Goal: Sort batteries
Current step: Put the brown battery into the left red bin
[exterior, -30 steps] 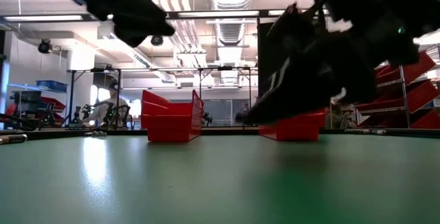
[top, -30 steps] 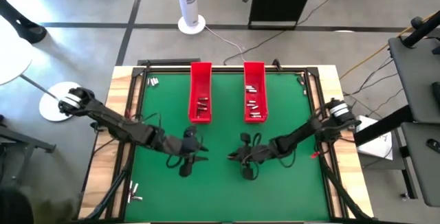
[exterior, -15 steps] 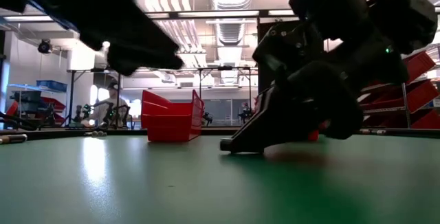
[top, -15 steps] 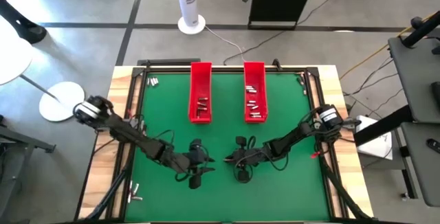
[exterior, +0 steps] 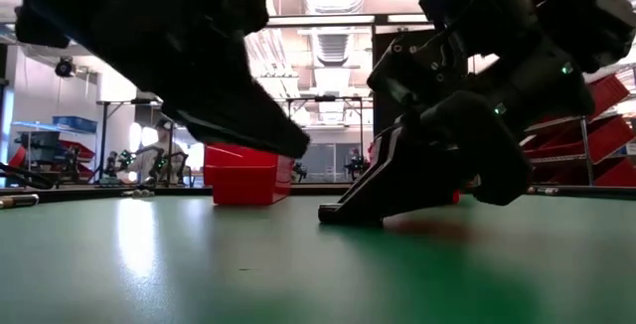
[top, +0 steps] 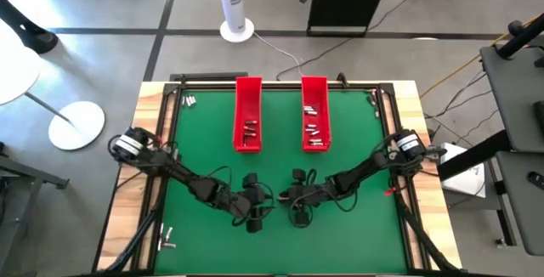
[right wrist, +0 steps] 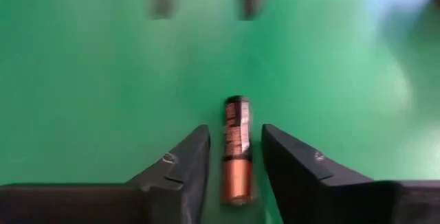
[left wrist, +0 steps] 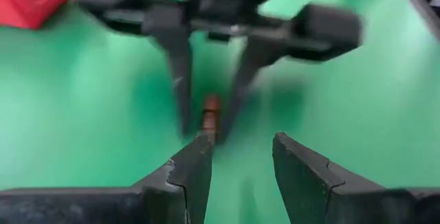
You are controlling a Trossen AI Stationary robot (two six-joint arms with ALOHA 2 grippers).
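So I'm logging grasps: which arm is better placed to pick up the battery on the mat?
Right. The right gripper is open, its fingers flanking the battery. The left gripper, open too, faces it from farther off.

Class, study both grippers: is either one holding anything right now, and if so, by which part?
Neither. A battery lies on the green mat between the open fingers of the right gripper, not clamped. The left gripper is open and empty.

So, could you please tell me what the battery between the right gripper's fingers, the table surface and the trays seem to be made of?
The battery looks like metal in a printed wrap: glossy copper end, black body. The table surface seems a smooth green mat with a soft sheen. The red trays look like moulded plastic, uniformly coloured. The right gripper straddles the battery.
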